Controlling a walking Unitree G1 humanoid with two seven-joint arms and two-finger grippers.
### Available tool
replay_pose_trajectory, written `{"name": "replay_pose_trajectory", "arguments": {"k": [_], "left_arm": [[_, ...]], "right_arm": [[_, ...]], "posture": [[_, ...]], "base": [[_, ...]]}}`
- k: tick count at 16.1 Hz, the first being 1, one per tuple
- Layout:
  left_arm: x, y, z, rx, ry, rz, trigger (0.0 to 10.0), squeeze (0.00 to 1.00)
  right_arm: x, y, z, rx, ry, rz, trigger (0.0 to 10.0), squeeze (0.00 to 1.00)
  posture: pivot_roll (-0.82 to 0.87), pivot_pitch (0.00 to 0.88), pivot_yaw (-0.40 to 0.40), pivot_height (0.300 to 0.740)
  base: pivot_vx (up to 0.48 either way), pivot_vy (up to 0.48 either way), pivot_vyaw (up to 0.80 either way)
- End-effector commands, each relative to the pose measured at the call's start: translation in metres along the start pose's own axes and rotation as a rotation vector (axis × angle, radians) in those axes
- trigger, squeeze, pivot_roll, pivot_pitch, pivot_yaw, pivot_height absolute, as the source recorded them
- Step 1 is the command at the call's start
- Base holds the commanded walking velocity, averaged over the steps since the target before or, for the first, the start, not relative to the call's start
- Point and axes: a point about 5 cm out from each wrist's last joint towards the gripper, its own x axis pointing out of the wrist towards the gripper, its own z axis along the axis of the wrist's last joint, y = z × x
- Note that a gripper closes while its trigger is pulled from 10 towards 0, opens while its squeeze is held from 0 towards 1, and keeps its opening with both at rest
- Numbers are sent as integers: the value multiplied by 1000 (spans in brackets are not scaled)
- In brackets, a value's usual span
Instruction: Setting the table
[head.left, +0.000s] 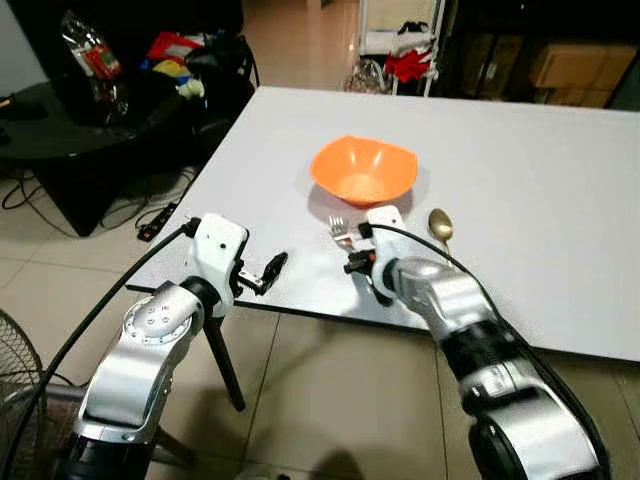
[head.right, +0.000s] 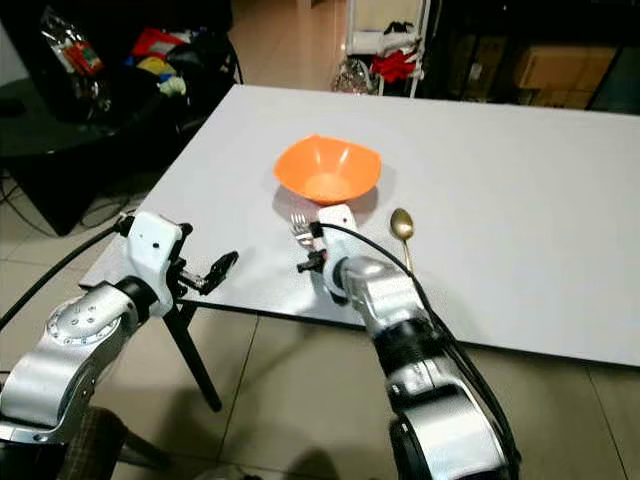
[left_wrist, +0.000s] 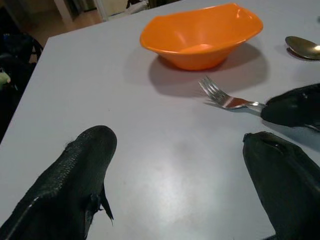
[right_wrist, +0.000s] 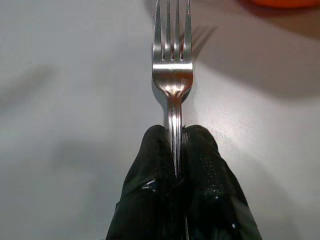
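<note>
- Your right claw is pinched together on the handle of the fork, tines pointing toward the orange bowl; the fork sits low over the white tabletop, just left of the bowl's near side.
- Your left claw hovers at the near edge of the tabletop with its fingers apart, holding nothing.
- The spoon already lies on the bowl's right side, near your right forearm.
- Risk: the grip is narrow, on a thin handle (only the fingertips hold it), so the fork could swivel or slip as you lower it and land crooked.
- Risk: push too far forward and the tines may nudge the bowl; swing the forearm wide and you could knock the spoon.
- No brand, label or readable writing shows on the bowl, the cutlery or the tabletop.
</note>
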Motion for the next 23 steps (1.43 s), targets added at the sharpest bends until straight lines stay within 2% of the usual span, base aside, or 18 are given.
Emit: {"name": "replay_pose_trajectory", "arguments": {"k": [1, 2, 3, 4, 6, 9, 11, 12, 13, 15, 16, 18, 19, 20, 22, 23], "left_arm": [[-3, 1, 3, 10, -7, 7, 10000, 0], [-3, 0, 4, 4, -9, 2, 10000, 0], [-2, 0, 4, 4, -8, 2, 10000, 0], [-2, 0, 4, 6, -5, 4, 10000, 0], [-1, 1, 4, 11, -1, 13, 10000, 0], [2, 0, 6, 4, -6, 16, 10000, 0], [5, -1, 7, 2, -11, 9, 10000, 0], [8, -1, 7, 4, -5, 10, 10000, 0], [9, -1, 7, 5, -2, 13, 10000, 0], [12, -2, 6, 15, 7, -5, 10000, 0], [14, -3, 6, 23, 6, -22, 10000, 0], [14, -5, 7, 32, 3, -52, 10000, 0], [14, -7, 7, 51, 10, -89, 10000, 0], [13, -7, 4, 66, 28, -115, 10000, 0], [10, -6, -1, 86, 59, -155, 10000, 0], [9, -4, -2, 89, 66, -149, 10000, 0]], "right_arm": [[4, -1, 0, 9, -7, -11, 10000, 0], [8, 2, 1, 22, -20, -5, 10000, 63], [10, 4, 3, 27, -32, 5, 10000, 396], [12, 6, 4, 39, -46, 11, 10000, 1000], [13, 7, 8, 55, -69, 24, 10000, 1000], [10, 8, 25, 82, -167, 103, 10000, 1000], [3, 4, 31, 81, -213, 164, 10000, 1000], [-13, -6, 30, 62, -255, 190, 10000, 1000], [-21, -10, 27, 38, -267, 188, 10000, 1000], [-30, -18, 14, -43, -243, 111, 10000, 1000], [-27, -26, 6, -111, -202, 16, 10000, 1000], [-24, -29, -1, -176, -162, -28, 10000, 1000], [-21, -30, -5, -208, -129, -41, 10000, 616], [-16, -33, -7, -260, -94, -77, 10000, 0], [-8, -31, -8, -305, -59, -81, 10000, 0], [-3, -23, -5, -298, -71, -35, 10000, 0]], "posture": [[83, 0, 35, 740], [84, 0, 35, 740], [84, 0, 34, 740], [84, 0, 34, 740], [84, 0, 34, 740], [84, 0, 34, 740], [83, 0, 32, 740], [64, 0, 44, 740], [55, 0, 52, 740], [32, 0, 73, 740], [25, 0, 81, 740], [24, 0, 86, 740], [24, 0, 89, 740], [27, 0, 89, 740], [33, 0, 85, 740], [41, 0, 80, 740]], "base": [[0, 0, 0], [0, 0, 0], [0, 0, 0], [0, 0, 0], [0, 0, 0], [0, 0, 0], [0, 0, 0], [0, 0, 0], [0, 0, 0], [0, 0, 0], [0, 0, 0], [0, 0, 0], [0, 0, 0], [0, 0, 0], [0, 0, 0], [0, 0, 0]]}}
